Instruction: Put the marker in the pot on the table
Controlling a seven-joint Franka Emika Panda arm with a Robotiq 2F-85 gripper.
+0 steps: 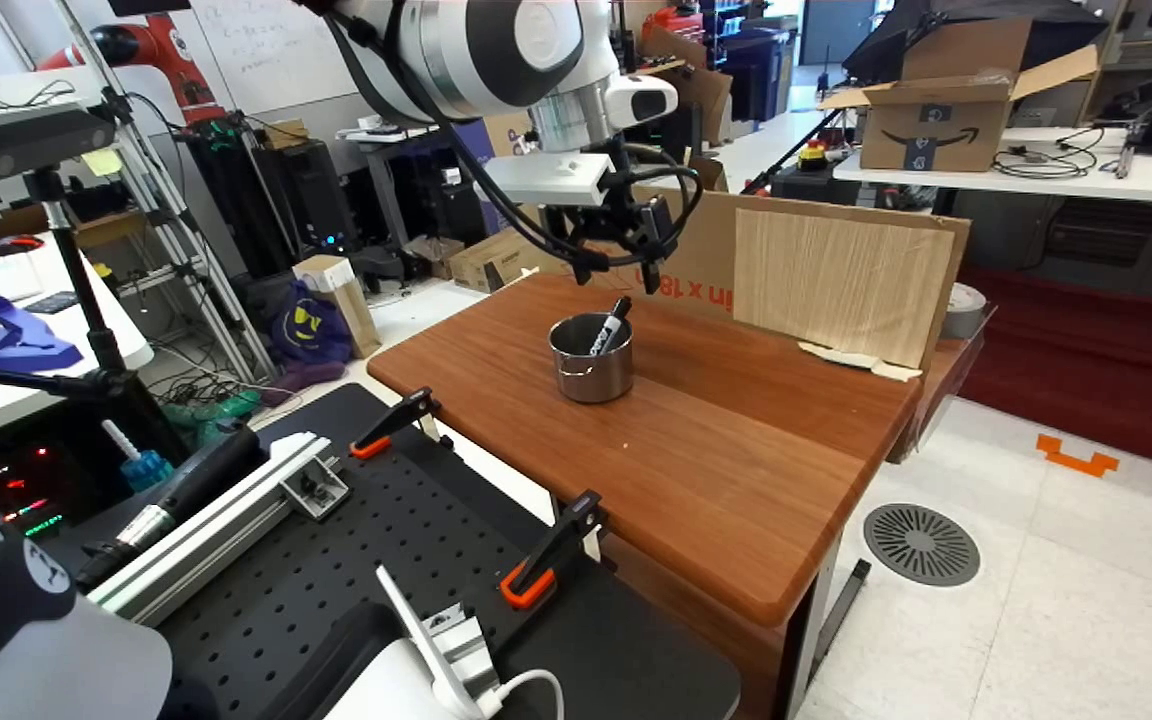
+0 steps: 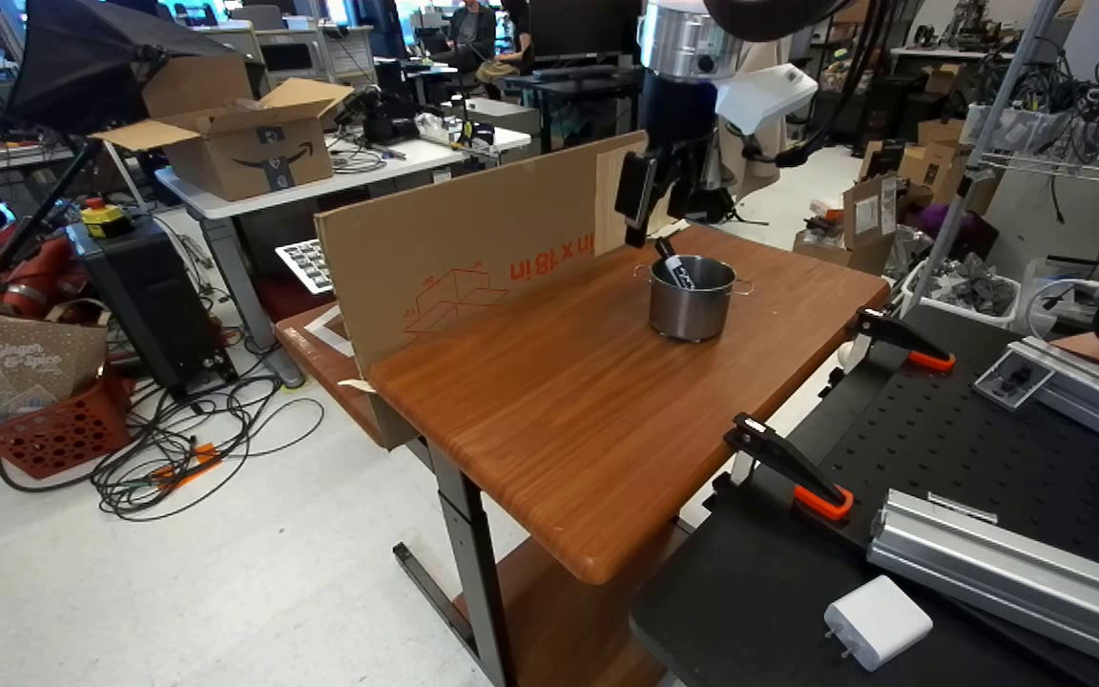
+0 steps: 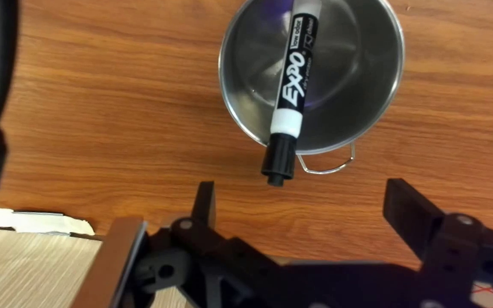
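The marker (image 1: 612, 328), black and white with a black cap, leans tilted inside the silvery pot (image 1: 592, 378), its cap sticking up past the rim. In an exterior view the marker (image 2: 678, 266) and the pot (image 2: 689, 313) show the same way. The pot stands on the reddish-brown table (image 1: 726, 460). In the wrist view the marker (image 3: 292, 81) lies across the pot (image 3: 372, 81), its cap over the rim beside a wire handle. My gripper (image 3: 301, 186) is open and empty, fingers wide apart. The gripper (image 1: 618, 280) is above the pot and apart from the marker.
A cardboard panel (image 2: 473, 253) stands along one table edge, with a wood-patterned sheet (image 1: 841, 280) on it. The black perforated workbench (image 1: 416, 540) adjoins the opposite edge. Black and orange clamps (image 1: 544, 555) sit there. A white plug (image 2: 879, 620) lies on the workbench.
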